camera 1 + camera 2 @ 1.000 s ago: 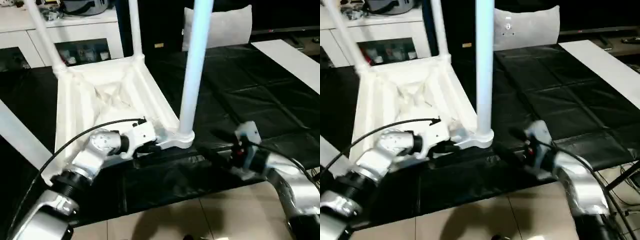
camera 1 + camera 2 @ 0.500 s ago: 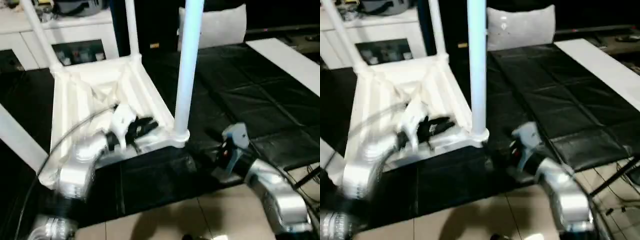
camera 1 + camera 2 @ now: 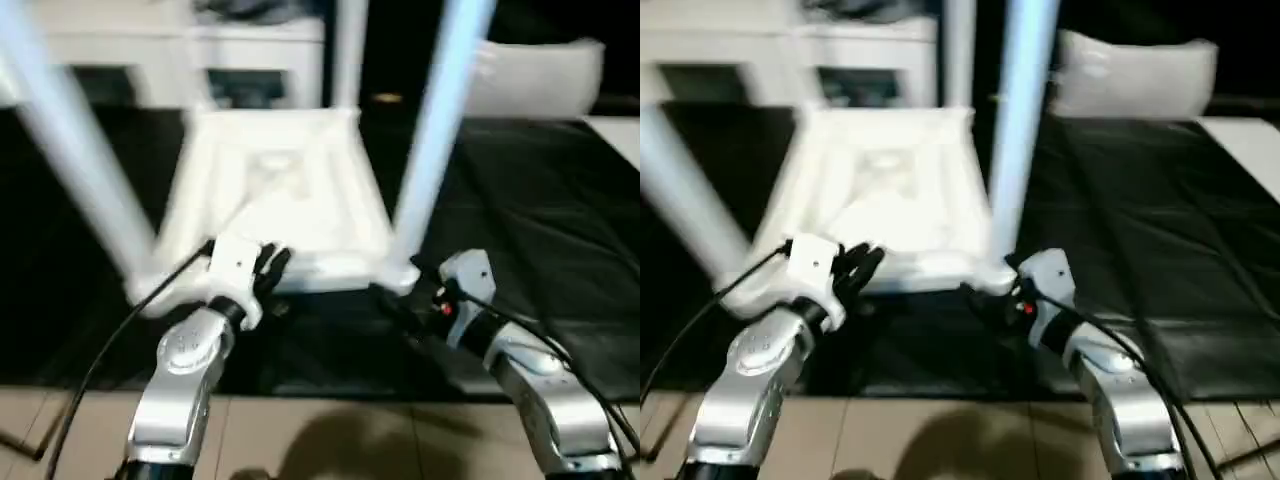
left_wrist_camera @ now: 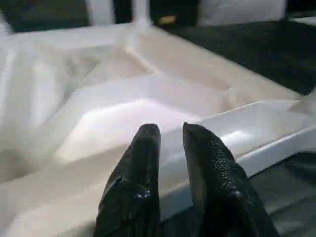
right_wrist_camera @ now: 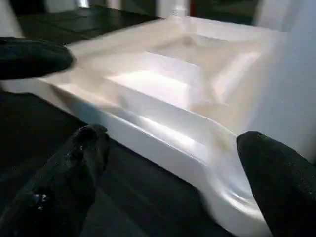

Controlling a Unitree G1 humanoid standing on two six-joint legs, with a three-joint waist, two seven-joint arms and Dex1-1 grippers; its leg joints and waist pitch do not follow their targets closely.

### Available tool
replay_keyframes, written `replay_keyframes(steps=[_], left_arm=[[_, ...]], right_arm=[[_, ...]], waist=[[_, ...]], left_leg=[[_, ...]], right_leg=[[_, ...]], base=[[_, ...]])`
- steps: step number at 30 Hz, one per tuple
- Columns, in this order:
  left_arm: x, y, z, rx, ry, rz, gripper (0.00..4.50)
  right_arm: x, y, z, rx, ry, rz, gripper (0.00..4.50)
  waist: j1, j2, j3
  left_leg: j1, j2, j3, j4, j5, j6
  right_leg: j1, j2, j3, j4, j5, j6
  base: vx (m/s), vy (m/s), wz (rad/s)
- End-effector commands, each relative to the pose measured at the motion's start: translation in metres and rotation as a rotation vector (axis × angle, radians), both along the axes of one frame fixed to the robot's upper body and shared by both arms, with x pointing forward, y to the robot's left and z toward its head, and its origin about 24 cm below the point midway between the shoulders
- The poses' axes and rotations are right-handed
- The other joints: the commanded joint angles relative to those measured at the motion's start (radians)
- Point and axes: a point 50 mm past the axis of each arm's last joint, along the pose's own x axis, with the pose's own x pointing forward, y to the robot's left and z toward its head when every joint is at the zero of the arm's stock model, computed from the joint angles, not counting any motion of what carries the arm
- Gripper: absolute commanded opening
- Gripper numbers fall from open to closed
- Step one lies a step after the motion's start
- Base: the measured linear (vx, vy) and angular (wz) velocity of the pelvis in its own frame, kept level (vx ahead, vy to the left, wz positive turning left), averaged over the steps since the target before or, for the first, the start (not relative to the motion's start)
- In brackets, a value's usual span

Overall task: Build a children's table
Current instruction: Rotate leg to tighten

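Children's table (image 3: 275, 200) lies top-down on black worktop (image 3: 540, 220), legs up: prob. light, stiff, slick plastic, so grab near rim; left tool (image 4: 170, 148) narrow, empty, right tool (image 5: 168, 163) wide.

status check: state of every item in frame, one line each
White plastic children's table: upside down on the black mat, ribbed underside up, legs standing in corner sockets.
Left gripper: fingers nearly together, at the table's near rim.
Right gripper: fingers spread wide, facing the near corner socket.
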Motion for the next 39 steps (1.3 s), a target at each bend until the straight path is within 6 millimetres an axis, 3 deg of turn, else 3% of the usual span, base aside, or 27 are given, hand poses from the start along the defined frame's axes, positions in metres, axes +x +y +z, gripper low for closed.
replay_keyframes(steps=[1, 2, 3, 4, 5, 6, 7, 8, 9, 10, 11, 12, 13, 14, 15, 16, 18, 19, 21, 22, 23, 26, 27, 30, 31, 33, 39], left_arm=[[0.001, -0.002, 0.006, 0.010, -0.007, 0.002, 0.97], [0.001, -0.002, 0.006, 0.014, -0.007, 0.002, 0.97], [0.001, -0.002, 0.006, 0.019, -0.008, 0.002, 0.97], [0.001, -0.002, 0.006, 0.022, -0.006, 0.003, 0.97], [0.001, -0.002, 0.005, 0.030, -0.008, -0.003, 0.97], [0.001, -0.002, 0.005, 0.030, -0.003, -0.002, 0.97], [0.000, -0.002, 0.003, 0.028, 0.008, -0.001, 0.97], [0.000, -0.002, 0.003, 0.023, 0.009, -0.007, 0.97], [-0.001, -0.002, 0.003, 0.018, 0.010, -0.014, 1.25], [-0.004, -0.002, 0.004, -0.027, 0.013, -0.052, 1.31], [-0.006, -0.003, 0.005, -0.043, 0.007, -0.072, 1.31], [-0.009, -0.004, 0.007, -0.061, 0.000, -0.106, 1.31], [-0.010, -0.004, 0.007, -0.066, -0.005, -0.122, 1.52], [-0.011, -0.005, 0.007, -0.055, -0.008, -0.149, 1.52], [-0.011, -0.005, 0.007, -0.053, -0.007, -0.150, 1.66], [-0.011, -0.005, 0.006, -0.038, -0.001, -0.161, 1.72], [-0.010, -0.005, 0.006, -0.019, 0.003, -0.189, 1.73], [-0.009, -0.005, 0.007, -0.011, 0.002, -0.200, 1.96], [-0.009, -0.005, 0.007, -0.004, 0.002, -0.217, 2.12], [-0.010, -0.007, 0.005, 0.011, 0.010, -0.269, 2.11], [-0.011, -0.009, 0.004, 0.021, 0.016, -0.307, 2.13], [-0.009, -0.009, -0.001, 0.102, 0.044, -0.447, 2.42], [-0.009, -0.009, -0.002, 0.105, 0.045, -0.451, 2.50], [0.006, -0.003, -0.002, 0.160, 0.060, -0.504, 2.61], [0.011, -0.001, -0.002, 0.183, 0.064, -0.508, 2.85], [0.017, 0.000, -0.002, 0.206, 0.066, -0.515, 2.92], [0.046, -0.003, -0.001, 0.254, 0.105, -0.609, 2.92]], right_arm=[[0.002, -0.003, 0.003, -0.015, -0.020, -0.016, 4.50], [0.002, -0.003, 0.003, -0.015, -0.021, -0.019, 4.50], [0.002, -0.003, 0.003, -0.014, -0.022, -0.021, 4.50], [0.002, -0.003, 0.003, -0.011, -0.019, -0.036, 4.50], [0.001, -0.004, 0.002, -0.010, -0.017, -0.052, 4.50], [0.001, -0.004, 0.001, -0.011, -0.015, -0.060, 4.50], [0.000, -0.005, 0.000, -0.013, -0.011, -0.075, 4.50], [-0.001, -0.005, 0.000, -0.012, -0.013, -0.076, 4.50], [-0.001, -0.005, 0.000, -0.011, -0.016, -0.077, 4.50], [-0.003, -0.006, 0.001, -0.005, -0.029, -0.081, 4.50], [-0.004, -0.006, 0.001, -0.001, -0.030, -0.080, 4.50], [-0.006, -0.007, 0.001, 0.004, -0.031, -0.078, 4.50], [-0.007, -0.007, 0.001, 0.006, -0.031, -0.076, 4.50], [-0.008, -0.008, 0.001, 0.004, -0.030, -0.077, 4.50], [-0.008, -0.008, 0.001, 0.003, -0.030, -0.076, 4.50], [-0.009, -0.009, 0.000, -0.002, -0.029, -0.072, 4.50], [-0.009, -0.011, -0.002, -0.021, -0.030, -0.070, 4.50], [-0.009, -0.013, -0.003, -0.035, -0.028, -0.074, 4.50], [-0.008, -0.014, -0.004, -0.041, -0.030, -0.079, 4.50], [-0.007, -0.015, -0.004, -0.043, -0.030, -0.088, 4.50], [-0.007, -0.016, -0.004, -0.043, -0.030, -0.095, 4.50], [-0.004, -0.021, -0.003, -0.054, -0.036, -0.091, 4.50], [-0.004, -0.021, -0.003, -0.054, -0.036, -0.090, 4.50], [-0.002, -0.028, -0.002, -0.078, -0.040, -0.059, 4.50], [-0.001, -0.030, -0.001, -0.088, -0.042, -0.059, 4.50], [0.001, -0.032, -0.001, -0.096, -0.043, -0.062, 4.50], [0.004, -0.038, -0.001, -0.122, -0.045, -0.050, 4.50]], waist=[[-0.027, 0.026, -0.042], [-0.036, 0.009, -0.038], [-0.035, -0.010, -0.019], [-0.044, -0.025, 0.003], [-0.054, -0.035, -0.002], [-0.061, -0.025, -0.017], [-0.083, -0.004, -0.022], [-0.086, 0.014, -0.024], [-0.088, 0.023, -0.032], [-0.107, -0.017, -0.032], [-0.097, -0.025, -0.021], [-0.086, -0.044, -0.016], [-0.088, -0.040, -0.008], [-0.082, -0.042, -0.034], [-0.079, -0.037, -0.046], [-0.078, -0.029, -0.058], [-0.077, -0.023, -0.062], [-0.077, -0.023, -0.064], [-0.071, -0.024, -0.065], [-0.063, -0.024, -0.062], [-0.062, -0.024, -0.060], [-0.059, -0.024, -0.050], [-0.059, -0.024, -0.050], [-0.060, -0.021, -0.044], [-0.058, -0.020, -0.044], [-0.058, -0.022, -0.046], [-0.056, -0.019, -0.059]], left_leg=[[0.015, 0.212, -0.066, -0.188, -0.374, -0.002], [0.021, 0.195, -0.056, -0.194, -0.433, -0.035], [0.034, 0.121, -0.022, -0.167, -0.526, -0.083], [0.095, 0.065, -0.004, -0.099, -0.499, -0.059], [0.108, 0.039, 0.006, -0.058, -0.406, -0.038], [0.091, 0.038, 0.008, -0.057, -0.291, -0.006], [0.064, 0.091, -0.018, -0.103, -0.354, -0.001], [0.028, 0.149, -0.046, -0.156, -0.462, -0.005], [0.003, 0.207, -0.070, -0.228, -0.568, -0.024], [0.032, 0.142, -0.051, -0.207, -0.597, -0.057], [0.017, 0.107, -0.049, -0.186, -0.571, -0.075], [0.029, 0.045, -0.020, -0.109, -0.370, -0.034], [0.056, 0.032, -0.021, -0.062, -0.295, -0.016], [-0.021, 0.049, -0.041, -0.116, -0.139, 0.014], [-0.018, 0.064, -0.045, -0.129, -0.120, 0.013], [-0.008, 0.090, -0.051, -0.134, -0.059, 0.032], [-0.015, 0.097, -0.047, -0.130, 0.037, 0.067], [-0.028, 0.092, -0.042, -0.128, 0.080, 0.091], [-0.022, 0.092, -0.036, -0.124, 0.098, 0.113], [-0.027, 0.091, -0.031, -0.125, 0.099, 0.138], [-0.027, 0.092, -0.031, -0.126, 0.090, 0.139], [-0.020, 0.093, -0.027, -0.136, -0.009, 0.100], [-0.020, 0.093, -0.027, -0.136, -0.009, 0.100], [-0.011, 0.089, -0.028, -0.143, -0.102, 0.054], [-0.011, 0.092, -0.030, -0.145, -0.110, 0.043], [-0.008, 0.088, -0.029, -0.143, -0.107, 0.040], [-0.014, 0.088, -0.030, -0.135, -0.013, 0.061]], right_leg=[[0.015, -0.067, 0.134, 0.018, -0.081, 0.012], [0.011, -0.071, 0.151, 0.006, -0.054, 0.001], [0.002, -0.099, 0.178, -0.077, -0.296, -0.011], [-0.047, -0.118, 0.150, -0.174, -0.720, 0.052], [-0.047, -0.121, 0.118, -0.206, -0.854, 0.109], [-0.006, -0.129, 0.083, -0.229, -0.898, 0.181], [0.040, -0.103, 0.045, -0.212, -0.733, 0.192], [0.080, -0.091, 0.066, -0.142, -0.580, 0.162], [0.077, -0.075, 0.147, 0.018, -0.158, 0.071], [0.038, -0.083, 0.179, -0.008, -0.095, 0.014], [0.041, -0.114, 0.196, -0.059, -0.296, 0.012], [0.003, -0.147, 0.208, -0.148, -0.788, 0.100], [-0.024, -0.170, 0.198, -0.186, -0.969, 0.117], [0.052, -0.144, 0.184, -0.142, -0.818, 0.123], [0.047, -0.122, 0.182, -0.127, -0.687, 0.109], [0.029, -0.106, 0.193, -0.092, -0.390, 0.038], [0.026, -0.105, 0.204, -0.059, -0.127, -0.070], [0.037, -0.108, 0.204, -0.046, -0.037, -0.119], [0.033, -0.109, 0.205, -0.043, 0.001, -0.149], [0.037, -0.113, 0.205, -0.047, -0.015, -0.162], [0.037, -0.112, 0.204, -0.048, -0.035, -0.160], [0.032, -0.109, 0.203, -0.069, -0.207, -0.117], [0.032, -0.109, 0.203, -0.069, -0.207, -0.117], [0.030, -0.109, 0.204, -0.087, -0.320, -0.076], [0.034, -0.113, 0.204, -0.089, -0.341, -0.069], [0.032, -0.112, 0.204, -0.093, -0.353, -0.057], [0.037, -0.113, 0.204, -0.072, -0.211, -0.094]], base=[[-0.054, 0.056, 0.08], [-0.047, 0.015, 0.18], [-0.047, 0.015, 0.18], [0.000, 0.000, 0.00], [0.000, 0.000, 0.00], [0.000, 0.000, 0.00], [0.008, 0.056, -0.10], [0.037, 0.062, -0.09], [0.037, 0.062, -0.09], [0.000, 0.000, 0.00], [0.000, 0.000, 0.00], [0.000, 0.000, 0.00], [0.000, 0.000, 0.00], [0.057, 0.006, -0.17], [0.057, 0.006, -0.17], [0.091, 0.000, 0.00], [0.056, -0.011, 0.12], [0.058, -0.006, 0.03], [0.052, 0.000, 0.00], [0.000, 0.000, 0.00], [0.000, 0.000, 0.00], [0.000, 0.000, 0.00], [0.000, 0.000, 0.00], [0.000, 0.000, 0.00], [0.000, 0.000, 0.00], [0.000, 0.000, 0.00], [0.000, 0.000, 0.00]])
